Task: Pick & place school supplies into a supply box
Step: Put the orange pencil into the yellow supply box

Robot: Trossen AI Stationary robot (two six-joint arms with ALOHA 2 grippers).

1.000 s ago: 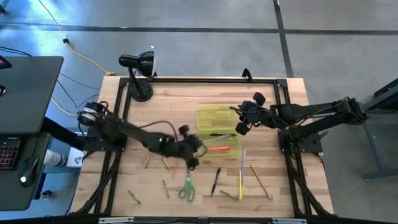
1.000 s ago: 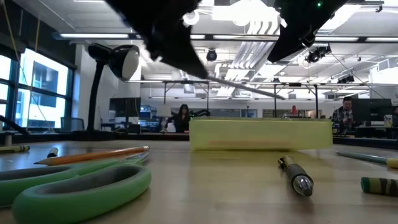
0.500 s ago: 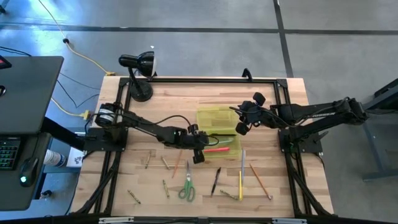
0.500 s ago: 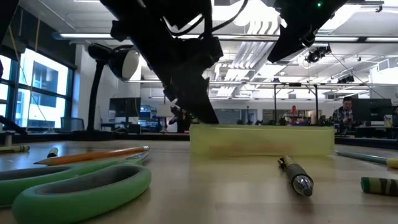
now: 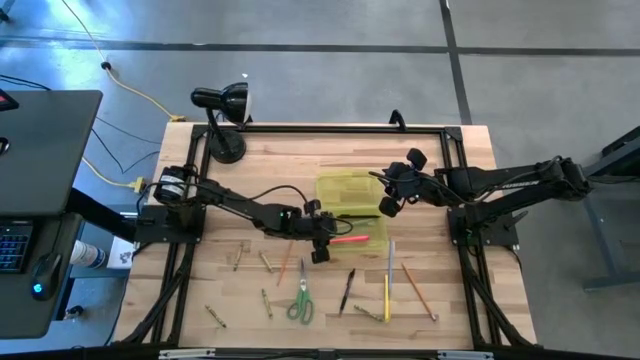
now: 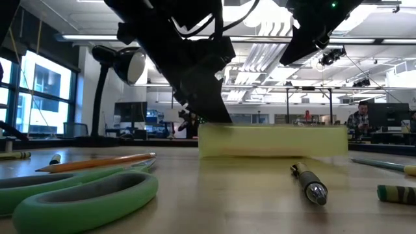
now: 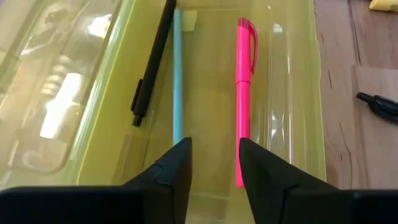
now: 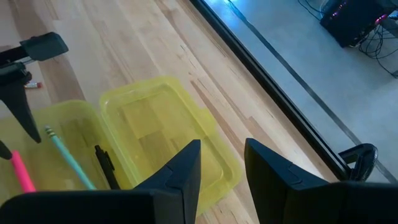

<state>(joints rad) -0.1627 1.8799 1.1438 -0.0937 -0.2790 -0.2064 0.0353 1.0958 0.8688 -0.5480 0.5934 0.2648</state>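
The translucent yellow-green supply box (image 5: 356,230) lies mid-table with its lid (image 5: 345,188) folded open toward the far edge. In its tray lie a pink marker (image 7: 244,93), a black pen (image 7: 152,62) and a light blue pencil (image 7: 177,81). My left gripper (image 5: 322,238) is open and empty, low over the tray's left end, and points along the tray (image 7: 214,171). My right gripper (image 5: 388,198) is open and empty, hovering above the box's right end (image 8: 222,168). Green-handled scissors (image 5: 300,303), pencils (image 5: 387,290) and a black pen (image 5: 346,291) lie on the table nearer the front.
A black desk lamp (image 5: 222,110) stands at the far left corner. An orange pencil (image 5: 284,262), another orange pencil (image 5: 418,290), a grey pen (image 5: 391,254) and small brassy bits (image 5: 266,300) lie scattered near the front. A black frame rail (image 5: 330,127) runs along the far edge.
My left gripper has come down and moved a little toward the table's right edge, to the left end of the box's tray. The light blue pencil that my left gripper held now lies in the tray; the box and the other supplies in it have stayed in place.
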